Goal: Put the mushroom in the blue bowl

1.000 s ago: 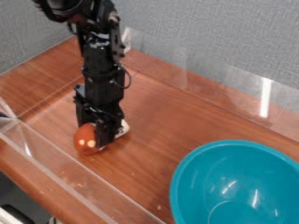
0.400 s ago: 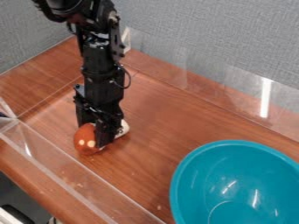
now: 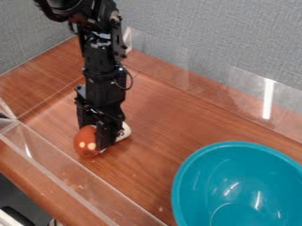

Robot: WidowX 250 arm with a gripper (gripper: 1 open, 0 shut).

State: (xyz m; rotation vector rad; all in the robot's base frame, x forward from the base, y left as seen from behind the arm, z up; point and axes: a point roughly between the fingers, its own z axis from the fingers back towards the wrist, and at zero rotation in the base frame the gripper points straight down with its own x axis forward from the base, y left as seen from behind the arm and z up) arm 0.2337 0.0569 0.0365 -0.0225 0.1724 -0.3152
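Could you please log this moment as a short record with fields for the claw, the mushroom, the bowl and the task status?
claw: pointing straight down, shut on the mushroom
mushroom: orange-red cap, low at the wooden table, left of the bowl
blue bowl: lower right, nothing inside it
status: mushroom gripped, not yet in bowl

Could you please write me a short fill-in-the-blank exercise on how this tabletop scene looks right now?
1. The gripper points straight ____ at the wooden table.
2. Its jaws are closed on the ____.
3. The blue bowl holds ____.
4. The mushroom lies to the ____ of the bowl in the picture.

Missing words: down; mushroom; nothing; left
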